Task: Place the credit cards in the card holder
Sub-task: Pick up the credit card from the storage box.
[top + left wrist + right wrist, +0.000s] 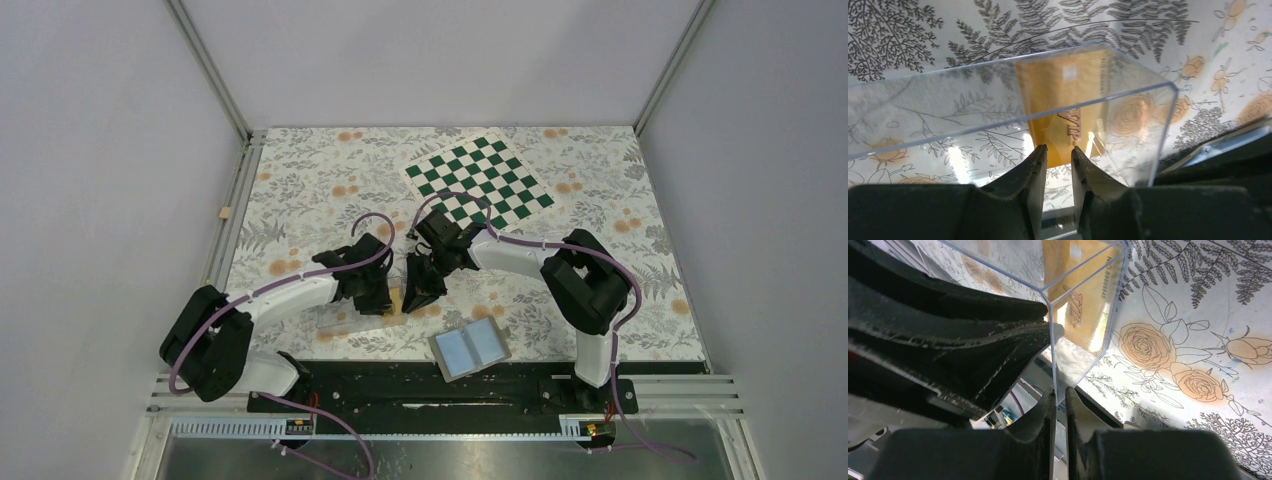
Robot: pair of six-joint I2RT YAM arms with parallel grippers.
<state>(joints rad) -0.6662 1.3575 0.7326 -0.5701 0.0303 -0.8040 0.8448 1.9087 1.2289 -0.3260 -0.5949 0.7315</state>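
Observation:
An orange-yellow credit card (1063, 100) marked VIP leans inside a clear plastic tray (948, 115); it also shows in the right wrist view (1083, 305) and the top view (397, 300). My left gripper (1059, 150) is at the tray's near side, jaws a narrow gap apart with nothing seen between them. My right gripper (1060, 392) is shut on the tray's clear wall (1054, 365) at a corner. Both grippers meet at the tray's right end, the left (383, 298) and the right (422, 296). The grey card holder (470, 350) lies open near the front edge, pale blue pockets up.
A green-and-white chessboard (478, 180) lies at the back of the floral table cover. The clear tray (345, 320) stretches left of the grippers. The left gripper's black fingers (998, 340) fill the left of the right wrist view. Metal rails run along the front edge.

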